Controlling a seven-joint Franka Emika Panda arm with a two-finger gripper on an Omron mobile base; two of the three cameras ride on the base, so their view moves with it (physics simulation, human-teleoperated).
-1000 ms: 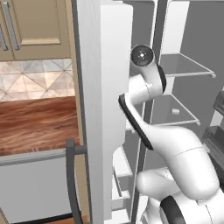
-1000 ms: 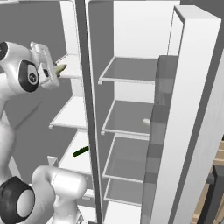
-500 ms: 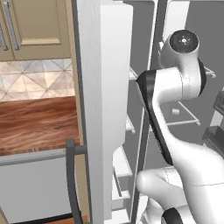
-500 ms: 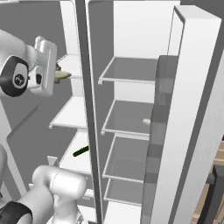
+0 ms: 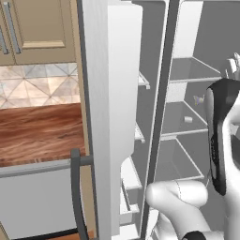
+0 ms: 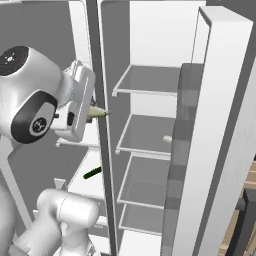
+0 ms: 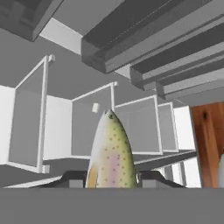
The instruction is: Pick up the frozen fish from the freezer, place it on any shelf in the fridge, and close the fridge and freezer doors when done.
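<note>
The gripper (image 7: pixel 111 177) pinches the fish (image 7: pixel 110 153), held before the fridge (image 6: pixel 150 135) shelves. Carrying step in hand. Next, seemingly, reach inward and set it on a shelf (image 6: pixel 147 80); both doors (image 6: pixel 210 145) stand open.

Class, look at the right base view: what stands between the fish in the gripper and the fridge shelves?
In the right base view, the dark vertical divider stands between the fish and the fridge shelves.
</note>
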